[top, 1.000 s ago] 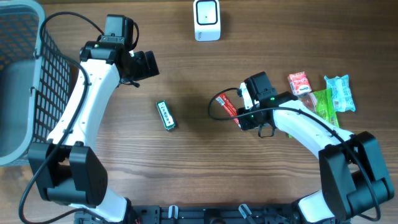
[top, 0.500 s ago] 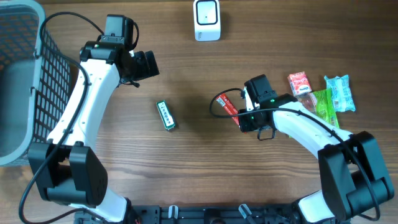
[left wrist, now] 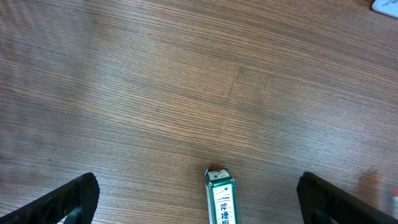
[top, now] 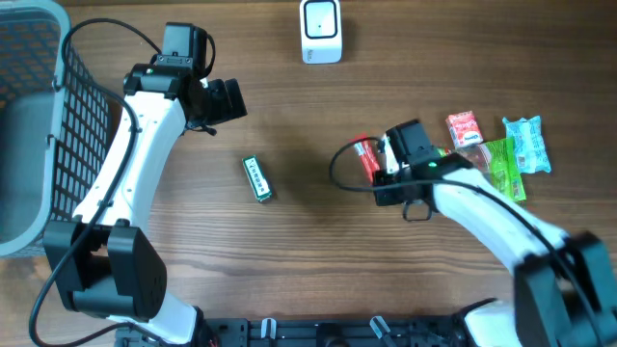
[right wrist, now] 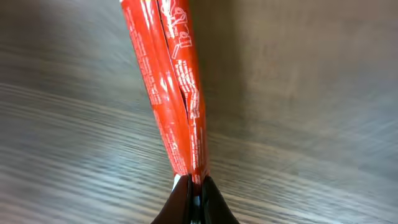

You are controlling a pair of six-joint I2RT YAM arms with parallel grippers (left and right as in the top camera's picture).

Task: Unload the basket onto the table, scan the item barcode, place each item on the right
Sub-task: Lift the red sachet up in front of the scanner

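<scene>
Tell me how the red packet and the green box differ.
The red packet is pinched in the shut right gripper; the green box lies loose on the table, ungripped. The red packet is a soft, creased wrapper; the green box is stiff and square-edged. Both are slim, oblong, printed items.

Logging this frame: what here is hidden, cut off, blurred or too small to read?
Red packet: right wrist view shows no barcode; its lower end is hidden inside the shut right gripper; overhead, too small to read.
Green box: left wrist view cuts it off at the bottom edge; overhead, print too small.
Table: blurred in the right wrist view.
Basket: cut off by the overhead picture's left edge.
</scene>
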